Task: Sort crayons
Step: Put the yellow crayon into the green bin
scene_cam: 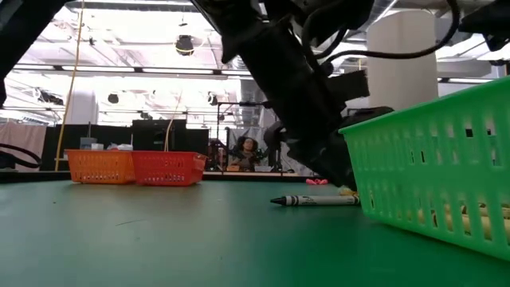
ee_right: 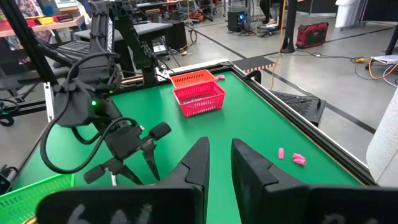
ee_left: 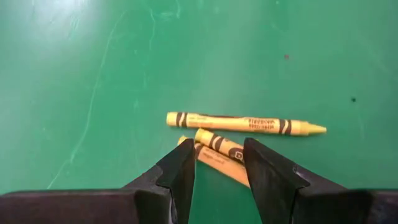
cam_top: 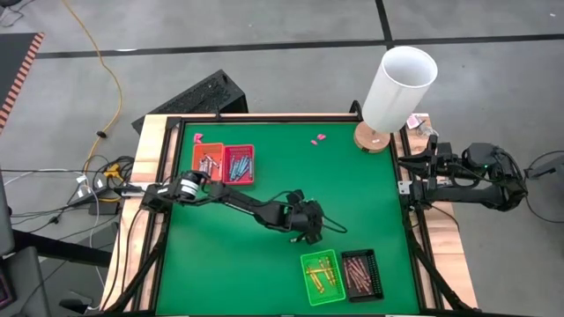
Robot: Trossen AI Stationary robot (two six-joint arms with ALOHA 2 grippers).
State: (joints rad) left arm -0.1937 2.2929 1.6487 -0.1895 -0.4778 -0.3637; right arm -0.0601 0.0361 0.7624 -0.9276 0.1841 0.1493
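Three yellow crayons lie flat and close together on the green mat (ee_left: 93, 74): one lies crosswise (ee_left: 245, 124), and two more (ee_left: 219, 142) (ee_left: 214, 160) sit just nearer to me. My left gripper (ee_left: 219, 148) (cam_top: 310, 231) hangs open over them, slanting down, a finger on either side of the two nearer crayons; I see no touch. In the low view one crayon (scene_cam: 315, 200) lies by the green tray (scene_cam: 430, 159). My right gripper (ee_right: 221, 163) waits at the table's right edge (cam_top: 410, 183), open by a narrow gap with nothing in it.
An orange tray (cam_top: 198, 151) and a red tray (cam_top: 250, 151) with crayons stand at the far left. A green tray (cam_top: 305, 261) and a black tray (cam_top: 377, 264) with crayons stand at the near right. A white cylinder (cam_top: 401, 84) stands far right, near pink scraps (cam_top: 318, 138).
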